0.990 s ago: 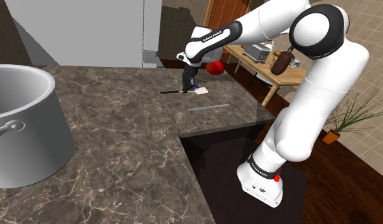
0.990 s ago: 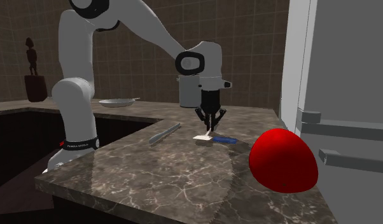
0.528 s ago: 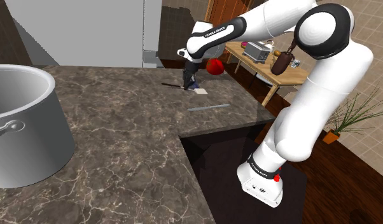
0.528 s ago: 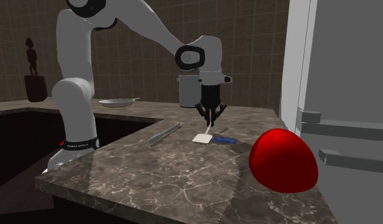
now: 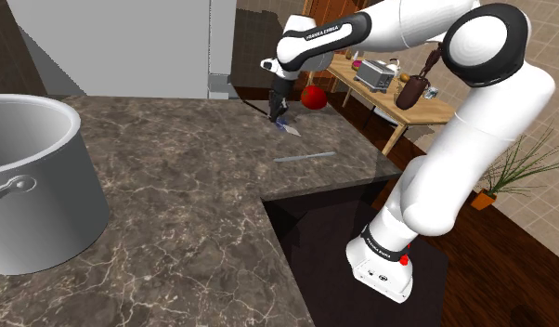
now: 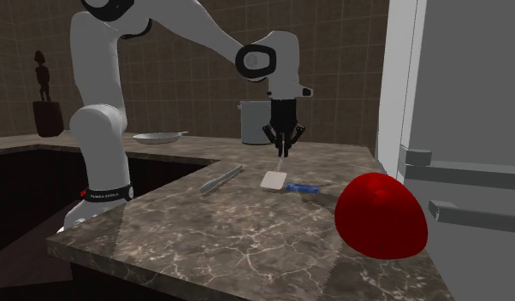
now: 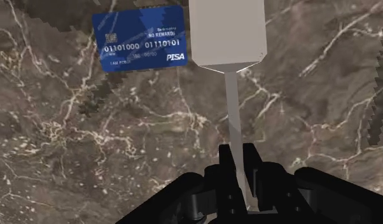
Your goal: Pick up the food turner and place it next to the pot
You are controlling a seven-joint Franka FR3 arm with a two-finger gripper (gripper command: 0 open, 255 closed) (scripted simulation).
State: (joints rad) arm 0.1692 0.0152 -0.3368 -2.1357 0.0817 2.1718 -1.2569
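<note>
The hand [image 6: 284, 142] pointed straight down, its fingers clenched on the thin handle of the food turner [image 6: 275, 179]. The pale blade hung low over the marbled surface [image 6: 221, 239], just beside a blue card [image 7: 138, 39]; I couldn't tell whether it cleared the stone. The lift looked to be the step in hand. Next, I'd judge, came a long carry toward the shoulder view's near left, where the grey pot [image 5: 36, 176] stood well apart, then a gentle set-down beside it. The white arm [image 5: 487, 121] arched high from its stand, forearm stretched far out.
</note>
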